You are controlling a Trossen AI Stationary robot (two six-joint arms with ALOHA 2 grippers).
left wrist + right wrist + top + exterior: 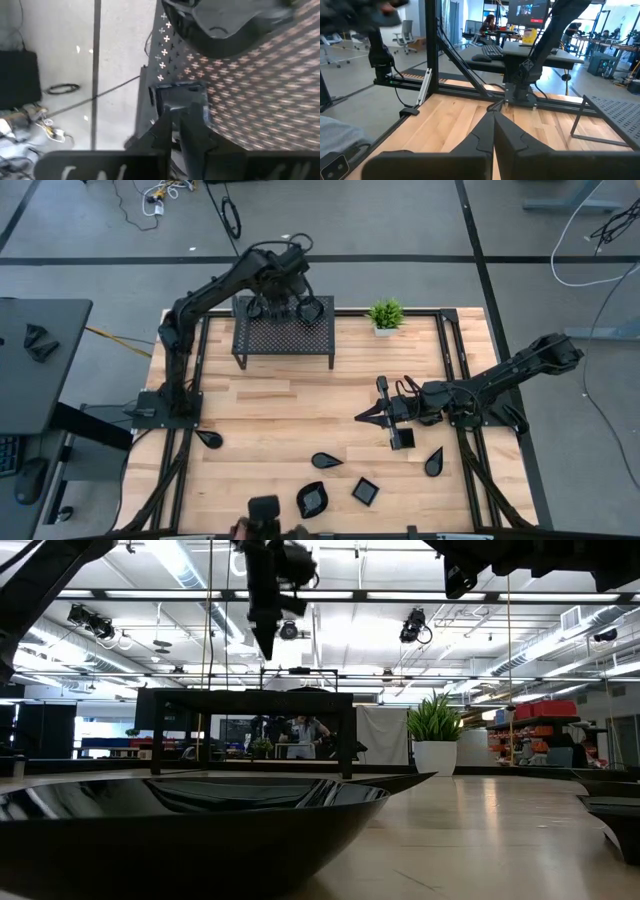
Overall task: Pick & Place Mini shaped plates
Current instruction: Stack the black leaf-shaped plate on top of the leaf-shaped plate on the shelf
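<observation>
Several glossy black mini plates lie on the near part of the wooden table: a teardrop one (208,438), another teardrop (325,461), a square one (402,439), a third teardrop (434,462), a rounded one (312,499) and a square one (365,491). Three more rest on the black mesh rack (285,335): a larger dish (235,30), a teardrop one at the left and a square one (177,95) near the rack's edge. My left gripper (268,652) hangs shut above the rack, pointing down over the square plate (257,308). My right gripper (365,417) is shut, held level over the table's middle, pointing left.
A small green potted plant (385,315) stands at the far edge, right of the rack. Black frame rails (452,380) run along both table sides. One plate (190,810) sits right in front of the low camera. Bare wood (280,410) lies between rack and plates.
</observation>
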